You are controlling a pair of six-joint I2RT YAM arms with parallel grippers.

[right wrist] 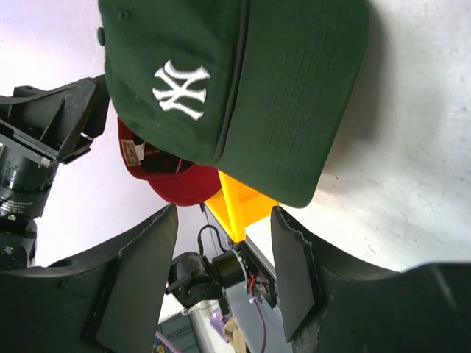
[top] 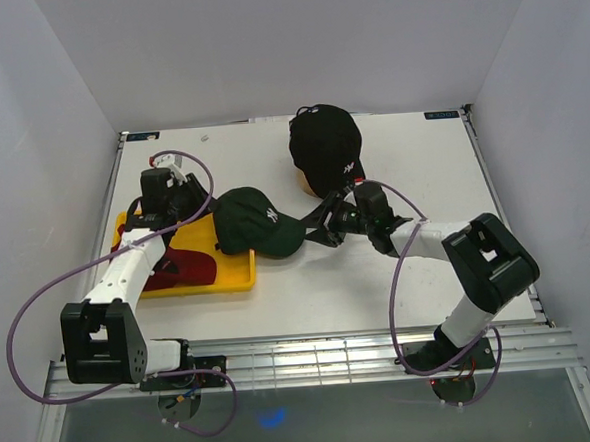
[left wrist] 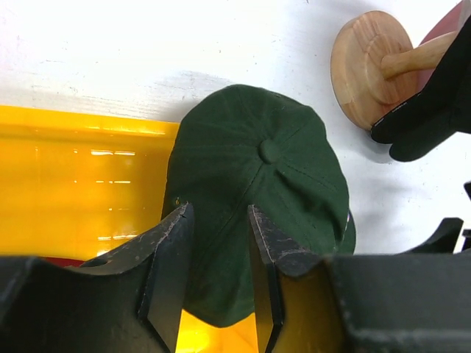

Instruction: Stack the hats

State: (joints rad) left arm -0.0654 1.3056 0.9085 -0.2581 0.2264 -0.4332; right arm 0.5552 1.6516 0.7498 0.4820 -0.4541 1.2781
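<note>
A dark green cap (top: 256, 221) with a white emblem lies half on the right end of the yellow tray (top: 233, 277), brim toward the right. A red cap (top: 181, 267) lies in the tray under my left arm. A black cap with a white emblem (top: 325, 145) sits on the wooden stand; a second black cap does not show apart from it. My left gripper (top: 196, 209) is partly closed at the green cap's (left wrist: 257, 176) rear edge. My right gripper (top: 313, 228) is open just off the green cap's (right wrist: 221, 81) brim, not touching it.
The wooden stand's round base (left wrist: 369, 66) stands on the white table behind the green cap. The yellow tray's wall (left wrist: 81, 184) fills the left of the left wrist view. The red cap (right wrist: 176, 180) and the tray's corner (right wrist: 243, 202) show beneath the green cap.
</note>
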